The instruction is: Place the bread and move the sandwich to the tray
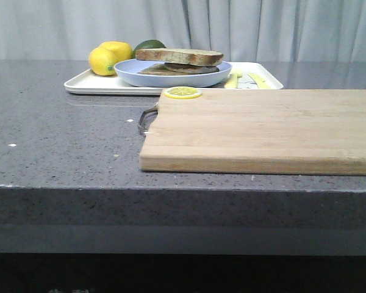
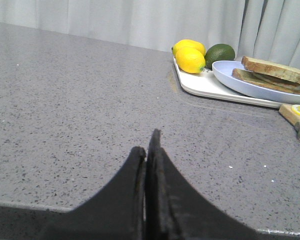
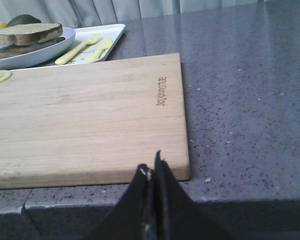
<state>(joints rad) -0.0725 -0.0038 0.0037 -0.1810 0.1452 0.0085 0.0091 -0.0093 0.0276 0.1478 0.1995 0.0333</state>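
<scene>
The sandwich (image 1: 179,60), toast slices stacked with a top slice of bread (image 1: 180,56), lies on a round pale-blue plate (image 1: 172,76) that stands on the white tray (image 1: 91,82) at the back of the counter. It also shows in the left wrist view (image 2: 276,74) and the right wrist view (image 3: 24,34). No egg filling shows. My left gripper (image 2: 149,145) is shut and empty, low over the counter's front left. My right gripper (image 3: 152,167) is shut and empty by the cutting board's near right corner. Neither gripper shows in the front view.
A wooden cutting board (image 1: 262,128) with a metal handle (image 1: 145,119) lies front right, a lemon slice (image 1: 183,93) on its far left corner. Two lemons (image 1: 108,57) and a green fruit (image 1: 149,44) sit on the tray's left, a yellow fork and knife (image 3: 85,48) on its right.
</scene>
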